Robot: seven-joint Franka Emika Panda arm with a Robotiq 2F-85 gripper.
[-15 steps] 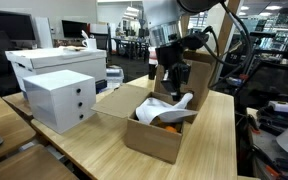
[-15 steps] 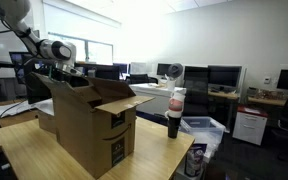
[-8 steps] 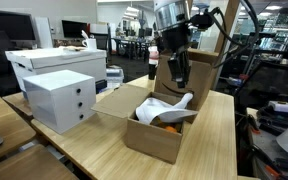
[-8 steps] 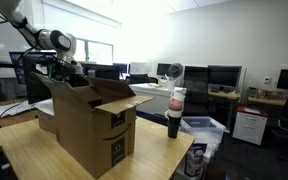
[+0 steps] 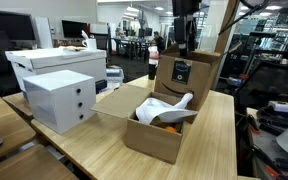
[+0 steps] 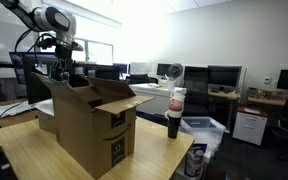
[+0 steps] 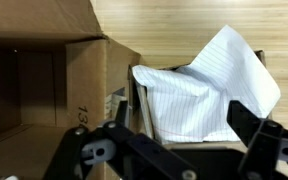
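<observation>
While the gripper (image 5: 184, 45) hangs wide and empty overhead: box (image 5: 164, 146), white paper (image 5: 170, 106) already inside; placing looks done, flaps (image 5: 187, 72) unclosed.

Open box (image 5: 154, 140) top; taller box (image 5: 187, 72) behind, white sheet (image 5: 170, 105) inside

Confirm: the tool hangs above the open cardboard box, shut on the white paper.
Wrong. The tool hangs above the open cardboard box, but open and empty; the wrist view shows the white paper lying inside the box.
</observation>
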